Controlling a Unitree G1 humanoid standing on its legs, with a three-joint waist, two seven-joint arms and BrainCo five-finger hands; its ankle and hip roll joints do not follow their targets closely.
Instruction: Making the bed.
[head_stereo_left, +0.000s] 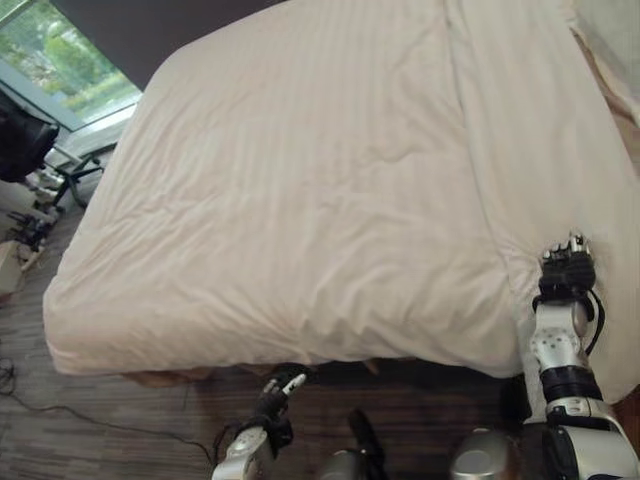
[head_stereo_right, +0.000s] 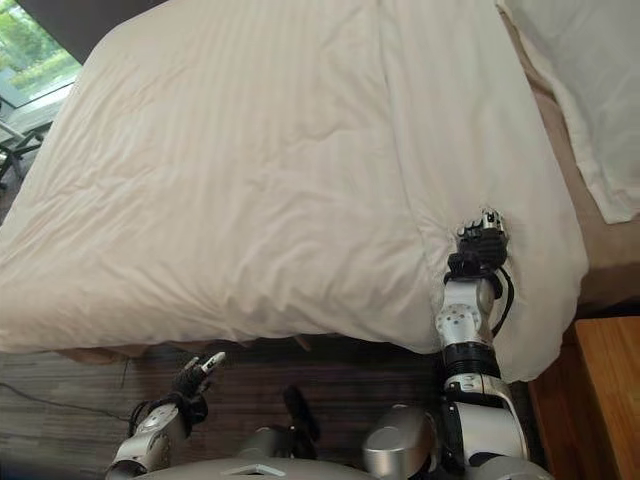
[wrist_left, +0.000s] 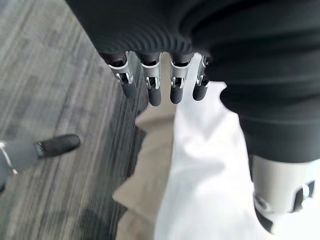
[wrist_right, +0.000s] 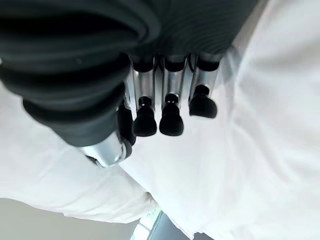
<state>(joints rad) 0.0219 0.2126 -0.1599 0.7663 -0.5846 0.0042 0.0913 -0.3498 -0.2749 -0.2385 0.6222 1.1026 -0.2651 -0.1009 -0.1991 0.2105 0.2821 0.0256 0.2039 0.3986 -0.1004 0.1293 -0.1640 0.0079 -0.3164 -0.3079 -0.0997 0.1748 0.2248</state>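
White striped cotton covers nearly the whole bed: the duvet lies spread over the mattress, its near edge hanging over the side of the bed, with soft creases running toward the near right corner. A long fold runs from the far side across to where the right hand rests on the cloth, close to that near right corner. In its own wrist view its fingers are bent down toward the fabric with the thumb near them, but no cloth shows pinched between them, so I cannot tell whether it has a hold or only presses. The left hand hangs low by the near edge of the bed, above the dark carpet, fingers relaxed and apart, holding nothing; past them a tan bed skirt shows under the white edge. The step in hand looks like smoothing or squaring the near right corner. To do it well, the right hand should take a sure grip on the fold (not just the top layer), draw it outward and toward the corner in a level pull so the ridge flattens. A pillow lies at the bed's right edge near the head.
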